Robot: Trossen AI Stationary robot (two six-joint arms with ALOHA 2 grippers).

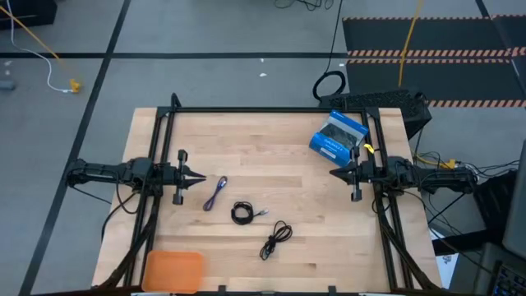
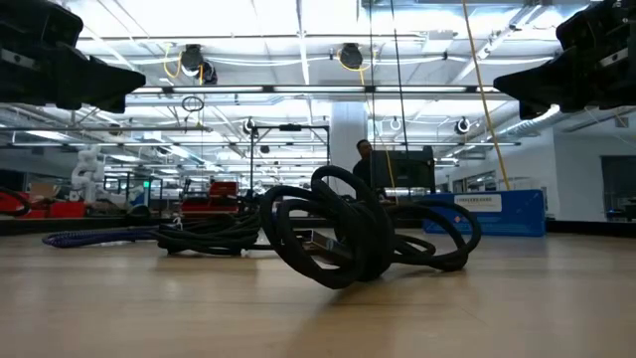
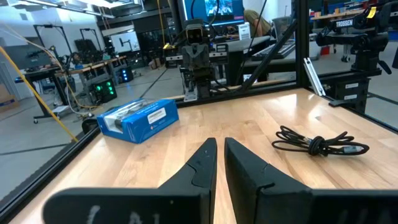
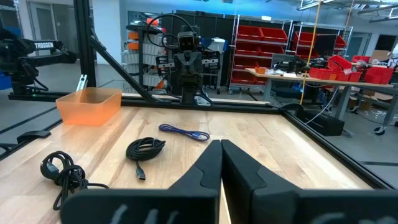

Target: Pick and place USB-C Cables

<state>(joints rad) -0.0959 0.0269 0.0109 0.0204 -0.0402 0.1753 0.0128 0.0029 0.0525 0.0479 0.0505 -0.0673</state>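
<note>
Three cables lie on the wooden table between my arms. The purplish-blue folded cable (image 1: 215, 194) (image 4: 183, 132) is closest to my left gripper (image 1: 203, 177) (image 3: 221, 152). The tight black coil (image 1: 242, 213) (image 4: 145, 149) sits near the table's middle. The loose black bundle (image 1: 276, 240) (image 3: 317, 144) (image 2: 348, 239) lies toward the near edge. My right gripper (image 1: 331, 174) (image 4: 221, 152) hovers at the right side, beside the blue box. Both grippers are shut, held above the table, and touch nothing.
A blue packaged box (image 1: 338, 136) (image 3: 140, 119) lies at the far right, just beyond my right gripper. An orange tray (image 1: 173, 270) (image 4: 90, 104) sits at the near left corner. A black frame (image 1: 271, 109) borders the table's far and side edges.
</note>
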